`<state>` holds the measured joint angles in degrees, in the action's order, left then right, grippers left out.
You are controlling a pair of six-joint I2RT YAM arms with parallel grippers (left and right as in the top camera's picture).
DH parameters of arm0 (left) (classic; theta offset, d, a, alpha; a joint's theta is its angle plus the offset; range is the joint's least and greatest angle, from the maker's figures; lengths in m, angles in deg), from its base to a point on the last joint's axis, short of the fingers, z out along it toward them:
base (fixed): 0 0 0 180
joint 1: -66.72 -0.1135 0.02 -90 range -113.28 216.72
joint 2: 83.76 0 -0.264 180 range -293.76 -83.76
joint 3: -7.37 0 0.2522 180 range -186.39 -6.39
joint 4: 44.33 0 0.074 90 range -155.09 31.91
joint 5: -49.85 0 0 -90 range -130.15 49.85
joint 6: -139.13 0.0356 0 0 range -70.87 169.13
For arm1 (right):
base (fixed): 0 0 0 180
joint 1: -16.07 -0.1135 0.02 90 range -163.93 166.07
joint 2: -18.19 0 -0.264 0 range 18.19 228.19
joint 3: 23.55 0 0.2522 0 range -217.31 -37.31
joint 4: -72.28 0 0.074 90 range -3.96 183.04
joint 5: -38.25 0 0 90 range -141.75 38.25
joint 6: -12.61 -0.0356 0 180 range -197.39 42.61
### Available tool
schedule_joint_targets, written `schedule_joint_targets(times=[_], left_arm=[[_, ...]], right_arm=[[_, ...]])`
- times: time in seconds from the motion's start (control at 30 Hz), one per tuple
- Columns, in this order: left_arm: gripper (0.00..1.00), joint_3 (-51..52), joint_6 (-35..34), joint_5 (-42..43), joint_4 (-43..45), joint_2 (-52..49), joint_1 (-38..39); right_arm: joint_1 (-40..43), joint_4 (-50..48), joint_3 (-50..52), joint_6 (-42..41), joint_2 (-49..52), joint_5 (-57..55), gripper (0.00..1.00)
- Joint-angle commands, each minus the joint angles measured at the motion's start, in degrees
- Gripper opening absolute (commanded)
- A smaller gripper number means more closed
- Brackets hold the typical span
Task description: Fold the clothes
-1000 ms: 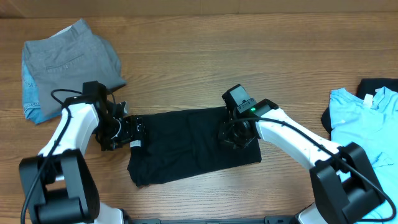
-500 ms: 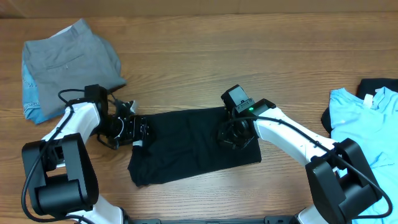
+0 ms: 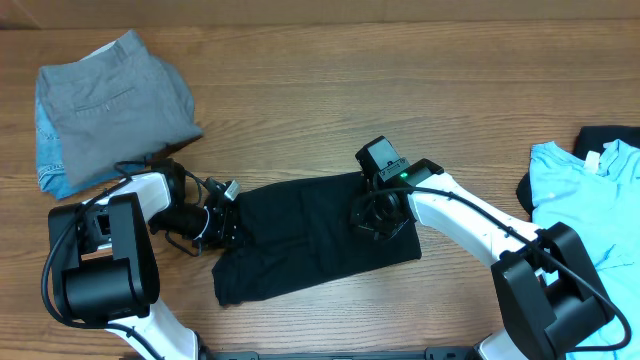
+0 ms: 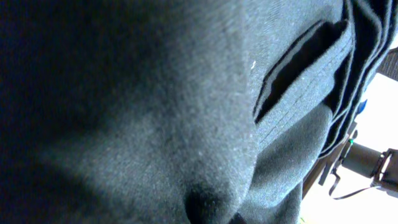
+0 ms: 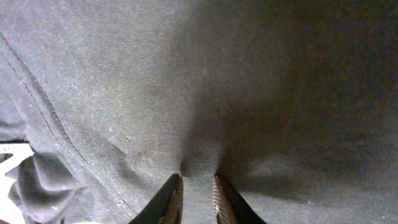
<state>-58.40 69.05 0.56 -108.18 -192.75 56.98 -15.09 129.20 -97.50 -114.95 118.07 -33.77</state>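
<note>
At the near middle of the table (image 3: 330,100) lies the folded black T-shirt (image 3: 310,240). On its right part the right gripper (image 3: 378,215) rests slightly open. At its left edge sits the left gripper (image 3: 220,222), closed on the cloth. Far right lies the light blue T-shirt (image 3: 585,215).

A wooden table (image 3: 320,100) fills the whole overhead view — warm brown boards with darker grain running left to right — evenly lit, with only soft, short shadows
</note>
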Motion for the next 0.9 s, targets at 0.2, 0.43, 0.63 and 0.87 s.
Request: schedule_joint_targets(times=[0.2,0.43,0.63,0.87], left_arm=[[0.04,-15.37,0.22,-7.87,-18.73,-0.48,-2.27],[0.04,-38.62,-2.14,-11.1,-37.97,1.18,-0.7],[0.05,-45.59,-7.52,-11.15,-36.96,1.18,7.65],[0.23,-44.39,-18.16,-17.62,-26.03,0.55,22.23]], right_arm=[[4.37,4.2,-1.25,2.95,-1.86,-1.42,0.15],[6.51,9.14,-3.61,5.05,-7.39,-1.4,0.16],[6.51,9.51,-3.61,5.03,-8.04,-1.42,0.16],[6.51,9.97,-3.61,5.03,-8.04,-1.42,0.16]])
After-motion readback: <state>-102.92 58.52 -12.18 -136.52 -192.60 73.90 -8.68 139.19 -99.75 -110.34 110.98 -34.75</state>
